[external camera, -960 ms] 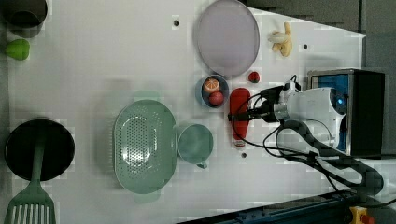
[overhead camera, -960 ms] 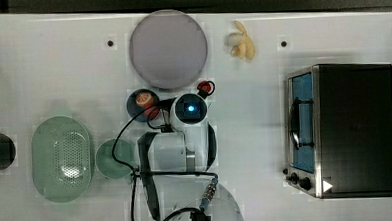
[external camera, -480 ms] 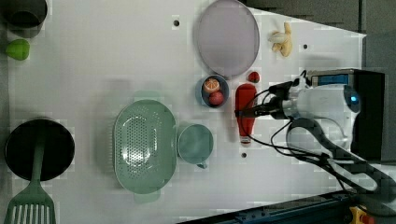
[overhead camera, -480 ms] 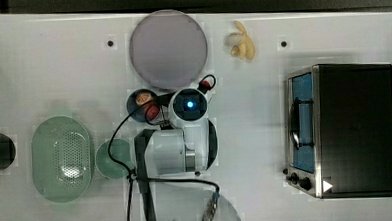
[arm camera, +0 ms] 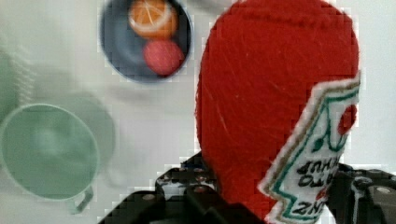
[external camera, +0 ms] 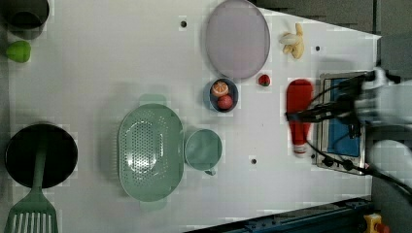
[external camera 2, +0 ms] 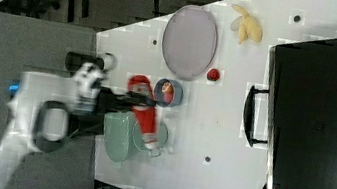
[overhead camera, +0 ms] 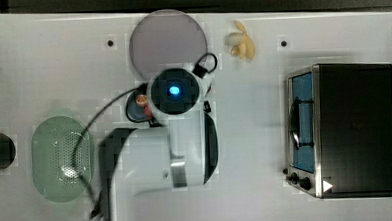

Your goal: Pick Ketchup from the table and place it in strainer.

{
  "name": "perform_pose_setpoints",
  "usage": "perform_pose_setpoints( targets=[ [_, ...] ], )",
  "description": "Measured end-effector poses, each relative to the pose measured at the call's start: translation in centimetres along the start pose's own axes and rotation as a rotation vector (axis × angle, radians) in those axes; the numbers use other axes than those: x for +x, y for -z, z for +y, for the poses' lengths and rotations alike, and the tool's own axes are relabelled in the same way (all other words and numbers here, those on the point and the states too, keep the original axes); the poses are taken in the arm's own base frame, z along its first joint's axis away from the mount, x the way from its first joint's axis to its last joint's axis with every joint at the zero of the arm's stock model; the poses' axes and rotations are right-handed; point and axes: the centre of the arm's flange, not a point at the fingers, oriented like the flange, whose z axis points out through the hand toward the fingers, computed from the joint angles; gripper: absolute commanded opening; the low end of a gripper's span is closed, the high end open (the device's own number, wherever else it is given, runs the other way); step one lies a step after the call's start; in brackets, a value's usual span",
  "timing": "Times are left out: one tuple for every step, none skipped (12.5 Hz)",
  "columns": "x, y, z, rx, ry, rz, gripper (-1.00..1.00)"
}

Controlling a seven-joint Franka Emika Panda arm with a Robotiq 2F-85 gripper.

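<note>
The Ketchup [external camera: 299,99] is a red bottle with a white cap, and my gripper [external camera: 292,116] is shut across its middle. It hangs clear of the table, in the left view to the right of the blue bowl. In the right view the Ketchup [external camera 2: 147,116] points cap-down in front of the cup and the strainer [external camera 2: 117,137]. Up close, the Ketchup [arm camera: 261,107] shows its white label, with the black fingers [arm camera: 187,198] at its sides. The strainer [external camera: 150,151] is a pale green holed basin on the table, well off to the left view's left of the bottle.
A green cup [external camera: 203,149] stands against the strainer. A blue bowl [external camera: 232,103] holds round fruits, with a strawberry [external camera: 264,80] beside it. A purple plate [external camera: 237,39], a banana [external camera: 293,41] and a toaster oven [overhead camera: 345,129] are nearby. A black pot [external camera: 58,155] and a green spatula [external camera: 31,216] sit at the left view's left.
The arm has risen toward the top camera, carrying the bottle. In the left view the bottle has shifted right, away from the blue bowl.
</note>
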Motion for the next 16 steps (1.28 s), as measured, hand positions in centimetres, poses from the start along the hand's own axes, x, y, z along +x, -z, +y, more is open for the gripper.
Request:
perform_pose_setpoints(
  targets=[
    [0.4, 3.8, -1.0, -0.020, 0.017, 0.051, 0.21],
    [0.8, 6.8, -2.6, -0.035, 0.024, 0.100, 0.21],
    [1.2, 9.2, -4.8, -0.041, 0.017, 0.143, 0.21],
    [1.4, 10.3, -7.5, -0.043, 0.004, 0.168, 0.21],
    [1.5, 10.3, -10.6, -0.039, -0.016, 0.172, 0.21],
    [1.4, 9.5, -14.0, -0.032, -0.036, 0.159, 0.21],
    [1.5, 8.0, -17.6, -0.017, -0.046, 0.140, 0.21],
    [1.4, 5.9, -21.2, -0.001, -0.049, 0.109, 0.21],
    [0.9, 3.5, -24.3, 0.011, -0.063, 0.075, 0.21],
    [0.5, 1.2, -27.1, 0.033, -0.085, 0.062, 0.21],
    [0.2, -0.8, -29.8, 0.064, -0.109, 0.049, 0.21],
    [-0.1, -2.7, -32.1, 0.095, -0.132, 0.029, 0.21],
    [-0.4, -4.5, -33.8, 0.116, -0.152, 0.002, 0.21],
    [-0.5, -6.2, -34.7, 0.131, -0.178, -0.018, 0.21],
    [-0.7, -7.7, -35.3, 0.149, -0.199, -0.030, 0.21],
    [-0.6, -8.9, -35.6, 0.165, -0.215, -0.035, 0.21]
  ],
)
